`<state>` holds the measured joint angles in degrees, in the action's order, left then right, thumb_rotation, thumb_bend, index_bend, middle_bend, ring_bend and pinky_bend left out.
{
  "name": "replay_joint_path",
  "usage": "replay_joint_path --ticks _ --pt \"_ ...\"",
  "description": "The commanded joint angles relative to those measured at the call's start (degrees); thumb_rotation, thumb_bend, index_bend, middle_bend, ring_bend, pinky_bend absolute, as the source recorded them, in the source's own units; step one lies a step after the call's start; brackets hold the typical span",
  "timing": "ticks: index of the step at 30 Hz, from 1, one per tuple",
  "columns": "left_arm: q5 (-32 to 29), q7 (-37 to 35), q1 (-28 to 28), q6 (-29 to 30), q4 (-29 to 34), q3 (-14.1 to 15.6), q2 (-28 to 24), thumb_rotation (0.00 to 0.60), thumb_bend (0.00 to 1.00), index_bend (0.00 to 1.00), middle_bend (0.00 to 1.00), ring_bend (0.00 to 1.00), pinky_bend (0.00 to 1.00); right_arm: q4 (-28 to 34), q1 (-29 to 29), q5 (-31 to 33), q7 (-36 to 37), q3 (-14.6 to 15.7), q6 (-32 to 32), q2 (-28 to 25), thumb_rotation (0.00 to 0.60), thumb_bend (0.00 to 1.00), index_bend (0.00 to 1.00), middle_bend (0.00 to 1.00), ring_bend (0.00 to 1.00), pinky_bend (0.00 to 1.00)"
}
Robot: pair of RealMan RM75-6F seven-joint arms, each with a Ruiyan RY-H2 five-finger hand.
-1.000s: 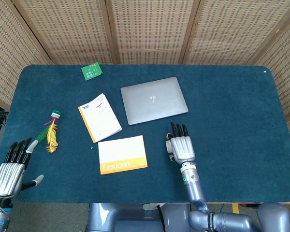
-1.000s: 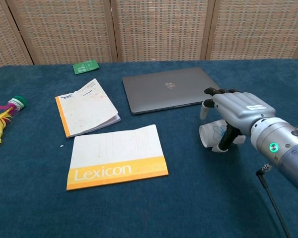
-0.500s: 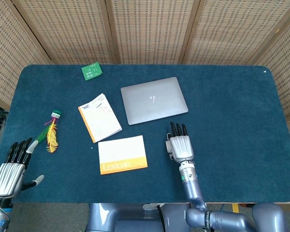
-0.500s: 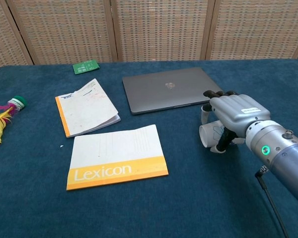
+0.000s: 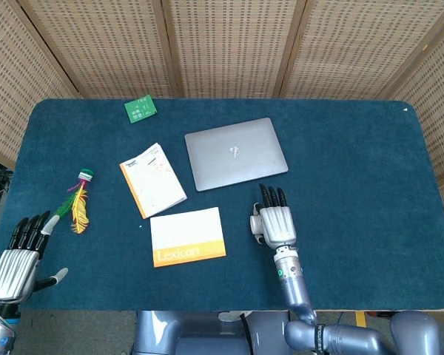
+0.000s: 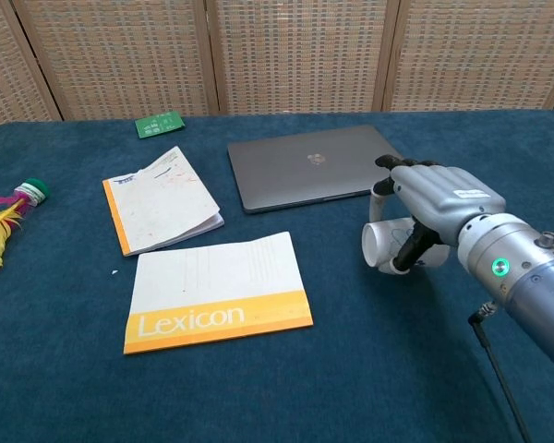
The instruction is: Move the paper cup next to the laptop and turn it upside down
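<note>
Paper cup lies on its side on the bench, just near of the closed laptop, under the right robot hand, whose fingers wrap it from above, grasping it. Left robot hand at near-left edge, released, holding nothing. Cup likely light, thin-walled, crushes easily; hold mid-wall gently, not the rim, when tipping it mouth-down.

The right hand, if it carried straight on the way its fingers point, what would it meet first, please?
The right hand, holding the paper cup, points its fingers toward the closed laptop. Going straight on, it would probably meet the laptop's near edge first; only bare table lies between, though the height is hard to judge.
</note>
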<state>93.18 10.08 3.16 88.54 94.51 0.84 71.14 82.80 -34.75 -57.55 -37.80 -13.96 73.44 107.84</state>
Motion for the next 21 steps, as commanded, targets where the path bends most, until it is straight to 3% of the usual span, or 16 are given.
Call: replay_joint_path --ticks 1,12,21 --pt "0.13 0.36 0.01 -0.02 -0.03 0.06 0.16 0.6 0.13 0.0 0.0 0.0 0.0 7.88 2.62 0.83 18.11 -5.95 -4.12 -2.97 0.6 0.31 0.5 0.0 0.0 0.0" --pt "0.21 0.6 0.06 -0.11 -0.11 0.11 0.35 0.6 0.13 0.0 0.0 0.0 0.0 9.46 4.45 3.82 37.6 -9.99 -11.87 -4.36 0.6 0.31 0.49 0.0 0.0 0.0" --pt "0.32 0.66 0.08 -0.11 -0.23 0.17 0.5 0.6 0.13 0.0 0.0 0.0 0.0 4.55 4.32 1.65 46.77 -9.33 -15.8 -3.31 0.6 0.27 0.47 0.0 0.0 0.0"
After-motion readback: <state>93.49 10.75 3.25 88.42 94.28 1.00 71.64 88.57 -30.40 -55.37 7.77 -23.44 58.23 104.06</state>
